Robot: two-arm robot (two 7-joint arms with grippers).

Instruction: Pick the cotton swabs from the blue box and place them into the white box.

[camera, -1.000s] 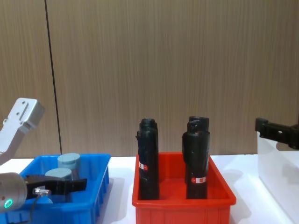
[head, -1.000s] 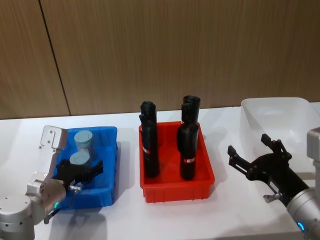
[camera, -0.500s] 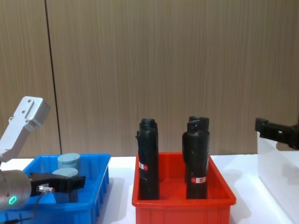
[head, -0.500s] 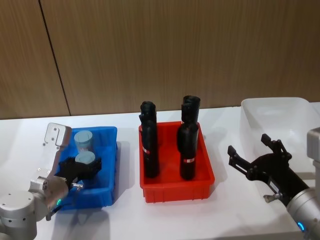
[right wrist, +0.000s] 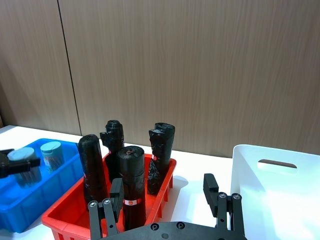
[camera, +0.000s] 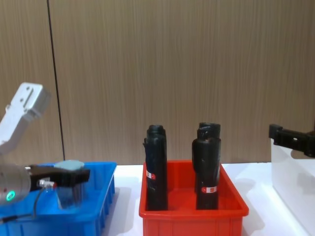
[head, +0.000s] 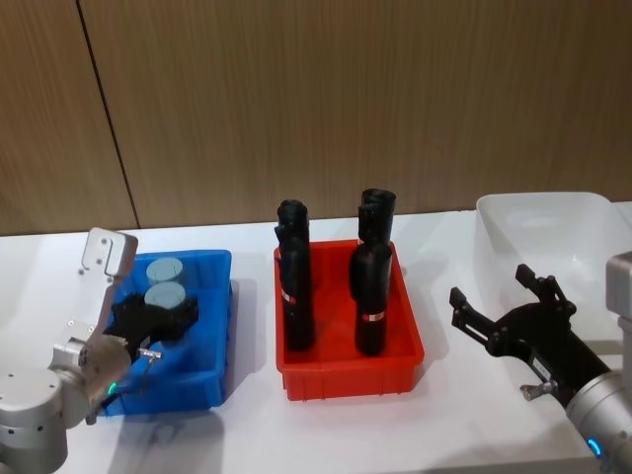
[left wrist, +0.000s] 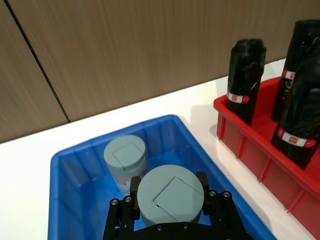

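Two cotton swabs jars with pale blue lids are at the blue box. My left gripper is shut on one cotton swab jar, holding it above the box floor; the left wrist view shows its lid between the black fingers. The other jar stands in the far part of the box, also seen as the second jar. My right gripper hovers open and holds nothing, just left of the white box at the right.
A red bin with several tall black cylinders stands between the blue box and the white box. The wooden wall runs behind the white table.
My left gripper has risen with the held jar, lifting it slightly, still low in the blue box. The right arm has not moved.
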